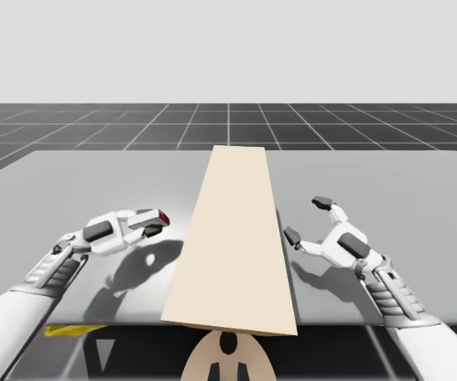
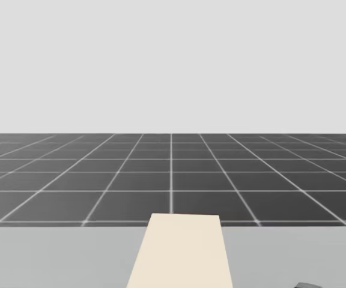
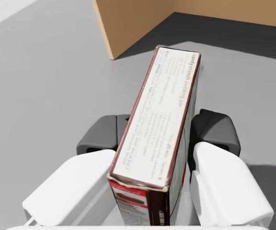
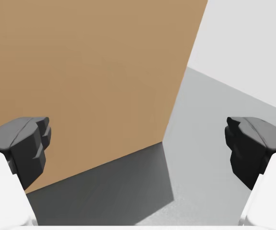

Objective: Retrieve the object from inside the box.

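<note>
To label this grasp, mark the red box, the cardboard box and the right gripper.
red box (image 3: 163, 120), left wrist view, on its white upper face.
cardboard box (image 1: 232, 246), high view, middle of its top panel.
right gripper (image 1: 306, 220), high view, midway between its fingertips.

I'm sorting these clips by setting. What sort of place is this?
Probably a simulated test bench, not a real room: a plain grey table on a dark gridded floor under a blank pale backdrop, with a tan cardboard box on it.
</note>
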### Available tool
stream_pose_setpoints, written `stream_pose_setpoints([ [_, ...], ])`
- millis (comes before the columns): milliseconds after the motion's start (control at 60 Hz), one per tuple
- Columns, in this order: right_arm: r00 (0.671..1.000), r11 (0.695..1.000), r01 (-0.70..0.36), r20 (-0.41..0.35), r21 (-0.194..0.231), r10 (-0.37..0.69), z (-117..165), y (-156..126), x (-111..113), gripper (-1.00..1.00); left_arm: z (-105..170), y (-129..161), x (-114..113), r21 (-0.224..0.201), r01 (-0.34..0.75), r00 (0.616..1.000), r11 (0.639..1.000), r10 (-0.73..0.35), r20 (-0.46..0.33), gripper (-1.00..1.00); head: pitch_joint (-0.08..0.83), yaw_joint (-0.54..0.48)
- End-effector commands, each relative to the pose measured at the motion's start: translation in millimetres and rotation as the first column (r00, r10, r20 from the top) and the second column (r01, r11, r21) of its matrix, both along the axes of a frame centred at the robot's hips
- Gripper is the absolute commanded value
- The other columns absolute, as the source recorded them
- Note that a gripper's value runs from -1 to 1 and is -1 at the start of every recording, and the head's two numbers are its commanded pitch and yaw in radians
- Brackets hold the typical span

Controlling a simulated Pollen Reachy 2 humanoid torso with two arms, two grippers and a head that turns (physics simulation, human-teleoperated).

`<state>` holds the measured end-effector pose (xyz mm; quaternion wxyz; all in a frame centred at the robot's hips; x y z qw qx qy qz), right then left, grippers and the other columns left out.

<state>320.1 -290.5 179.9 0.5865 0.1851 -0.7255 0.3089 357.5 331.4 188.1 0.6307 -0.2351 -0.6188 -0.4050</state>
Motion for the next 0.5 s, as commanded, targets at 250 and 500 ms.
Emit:
stream_pose_setpoints([
  [250,1.000,1.000,0.000,0.002,0.005,-0.001,0.7,-2.3,0.0,-1.00,112.8,36.6,45.6,-0.073,-0.171,0.971,0.983,0.181,0.156,1.00,0.007,-0.01],
  [500,1.000,1.000,0.002,0.005,0.007,-0.002,2.0,-4.4,-1.0,-1.00,167.5,18.6,71.9,-0.063,-0.195,0.955,0.979,0.204,0.216,1.00,0.006,-0.02],
])
